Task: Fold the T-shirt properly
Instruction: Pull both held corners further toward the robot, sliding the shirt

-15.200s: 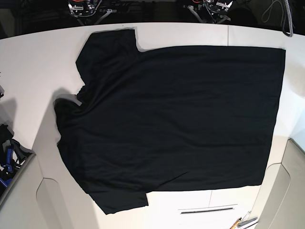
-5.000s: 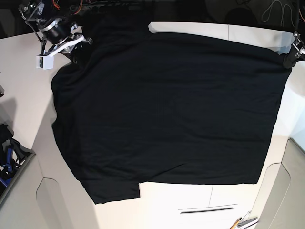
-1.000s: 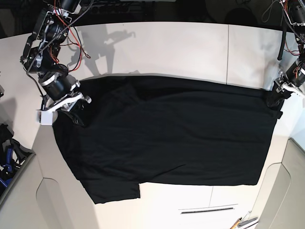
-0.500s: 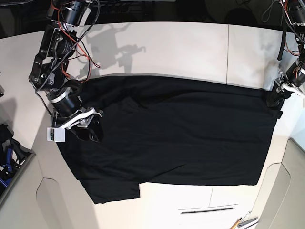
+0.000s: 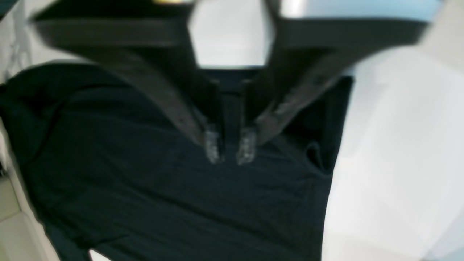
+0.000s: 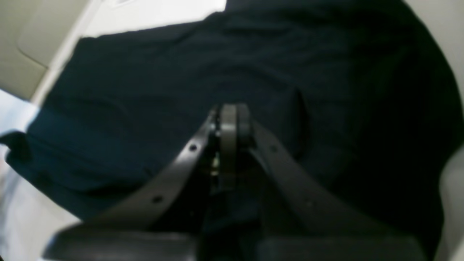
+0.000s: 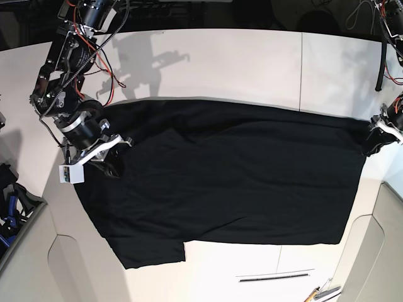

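Observation:
The black T-shirt [image 7: 227,176] lies on the white table [image 7: 239,63], doubled over with its fold line along the far side; only plain black cloth shows. My right gripper [image 7: 113,165] hovers over the shirt's left end. In the right wrist view this gripper [image 6: 230,108] is shut, and no cloth shows between the tips. My left gripper [image 7: 370,146] is at the shirt's right edge. In the blurred left wrist view it [image 5: 230,150] hovers over the T-shirt [image 5: 163,188] with a narrow gap between the fingertips [image 5: 214,148]. Whether cloth is pinched there is unclear.
Beige recessed panels flank the table's near corners [image 7: 25,258] [image 7: 384,251]. Small tools [image 7: 321,292] lie at the front right edge, and a thin dark slot [image 7: 274,275] is just in front of the shirt. Blue-black gear [image 7: 9,207] sits off the left edge.
The right gripper slid onto the shirt's left end, opened, then shut and drew back slightly. The left gripper's fingers opened slightly and it shifted a little toward the table's right edge.

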Robot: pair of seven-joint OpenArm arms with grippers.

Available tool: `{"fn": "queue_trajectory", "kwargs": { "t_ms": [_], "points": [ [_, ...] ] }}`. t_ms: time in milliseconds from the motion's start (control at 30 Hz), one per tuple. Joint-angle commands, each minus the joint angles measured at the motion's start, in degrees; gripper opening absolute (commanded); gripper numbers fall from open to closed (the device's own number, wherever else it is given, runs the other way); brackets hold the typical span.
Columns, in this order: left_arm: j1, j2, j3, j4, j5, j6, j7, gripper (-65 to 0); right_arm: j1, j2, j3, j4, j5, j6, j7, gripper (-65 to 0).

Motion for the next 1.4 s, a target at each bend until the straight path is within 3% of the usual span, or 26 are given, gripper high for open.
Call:
{"fn": "queue_trajectory", "kwargs": {
  "t_ms": [0, 200, 367, 600, 700, 900, 1033, 1367],
  "points": [
    [-0.46, -0.79, -0.31, 1.40, 0.22, -0.52, -1.07, -63.0, 0.37, 0.31, 0.07, 1.05, -0.57, 0.26, 1.86, -65.0],
    [-0.44, 0.09, 3.10, 1.22, 12.72, -0.52, -7.69, -65.0, -2.71, 0.35, 0.04, 0.68, -11.43, -5.51, 8.79, -65.0],
    [-0.42, 0.11, 11.39, 1.22, 23.41, -0.52, -12.70, -65.0, -3.15, 1.51, 0.04, -0.98, -14.58, -8.48, 9.31, -65.0],
    [-0.17, 0.11, 18.91, 0.85, 34.51, 10.05, -12.52, -65.0, -3.15, 5.14, 0.04, -12.48, -14.53, -9.68, 9.49, -65.0],
    [0.57, 0.07, 18.80, 0.85, 33.86, 11.47, -10.99, -65.0, -3.19, 5.95, 0.04, -15.10, -14.40, -9.68, 8.92, -65.0],
    [4.74, 0.07, 18.71, 0.87, 27.91, 11.13, -6.08, -65.0, -3.19, 6.03, 0.04, -13.62, -12.41, -9.14, 4.07, -65.0],
    [8.55, 0.09, 18.58, 0.98, 23.19, 8.61, -5.16, -65.0, -3.19, 6.01, 0.04, -11.96, -10.40, -6.73, 0.83, -65.0],
    [14.73, 0.11, 11.93, 1.33, 11.65, 1.03, 0.79, -65.0, -12.15, 6.23, 0.04, -2.89, -9.46, -6.62, -0.61, -65.0]
  ]
}}
